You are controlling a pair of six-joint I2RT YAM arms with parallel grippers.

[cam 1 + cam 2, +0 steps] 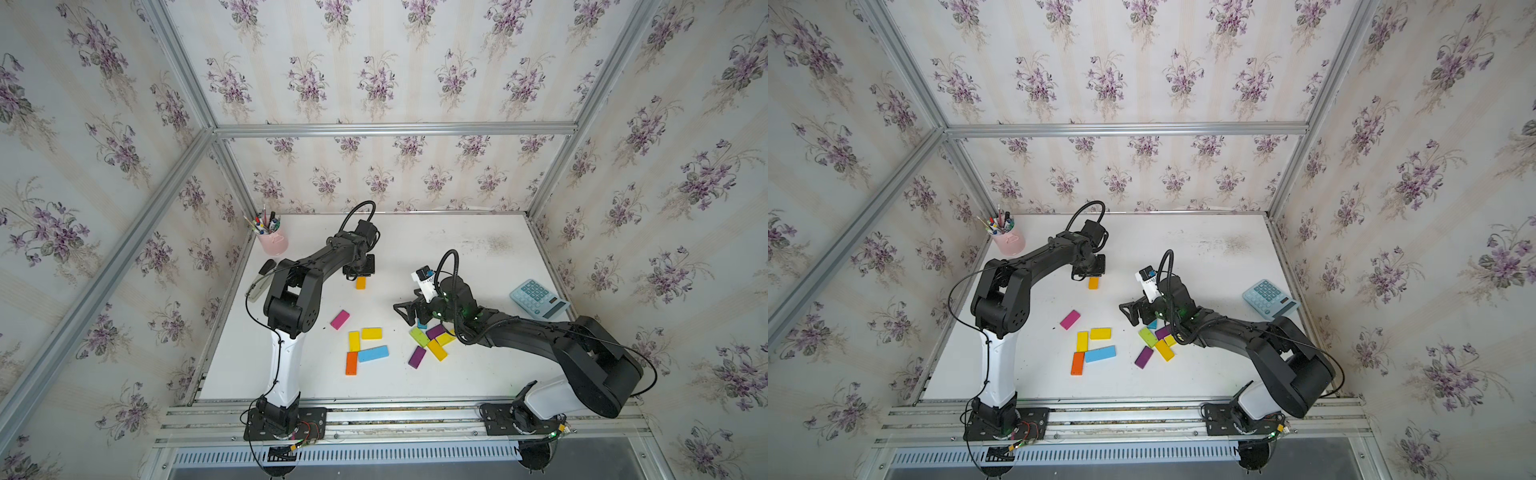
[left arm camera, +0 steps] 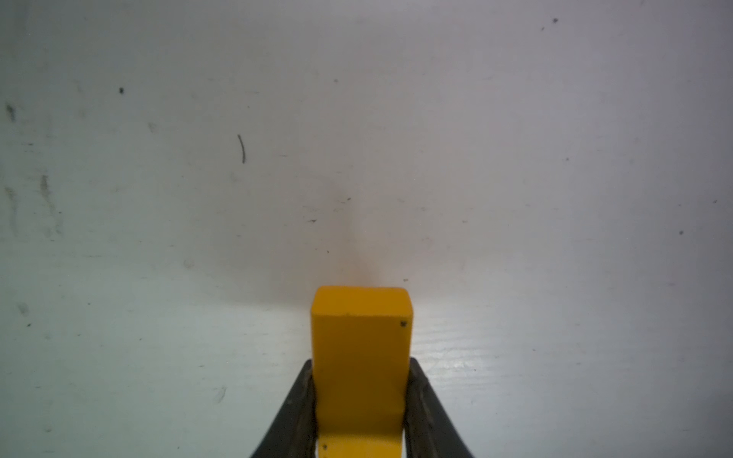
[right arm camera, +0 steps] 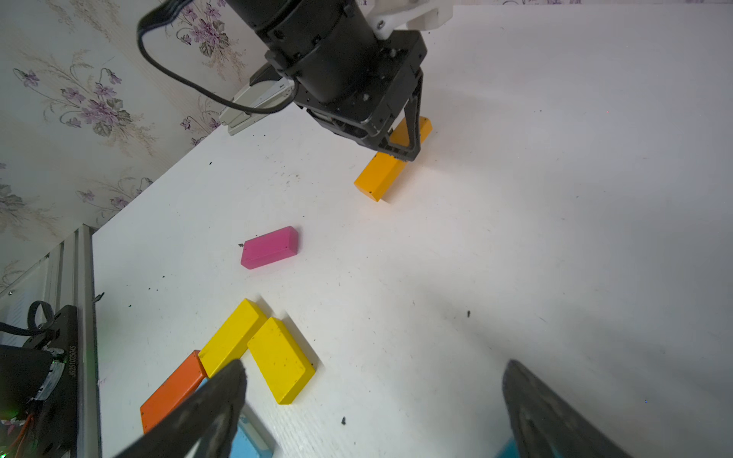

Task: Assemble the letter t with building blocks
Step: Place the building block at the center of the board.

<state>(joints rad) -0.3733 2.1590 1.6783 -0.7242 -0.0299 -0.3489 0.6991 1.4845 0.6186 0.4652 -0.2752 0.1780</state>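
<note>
My left gripper (image 1: 360,274) is shut on an amber block (image 1: 360,283) at the table's middle back; its fingers (image 2: 305,396) clamp the block (image 2: 361,357) by its long sides. The block (image 3: 378,176) lies low at the table. My right gripper (image 1: 412,316) hangs open and empty (image 3: 375,368) over bare table. To its left, two yellow blocks (image 1: 353,341) (image 1: 371,333), a light blue one (image 1: 373,353) and an orange one (image 1: 351,363) lie joined. A magenta block (image 1: 340,319) lies alone. Lime (image 1: 419,336), purple (image 1: 417,357) and yellow (image 1: 437,349) blocks are heaped under my right arm.
A pink pen cup (image 1: 273,243) stands at the back left corner, with a grey-black stapler (image 1: 262,282) along the left edge. A pale blue calculator (image 1: 538,299) lies at the right edge. Metal frame rails border the table.
</note>
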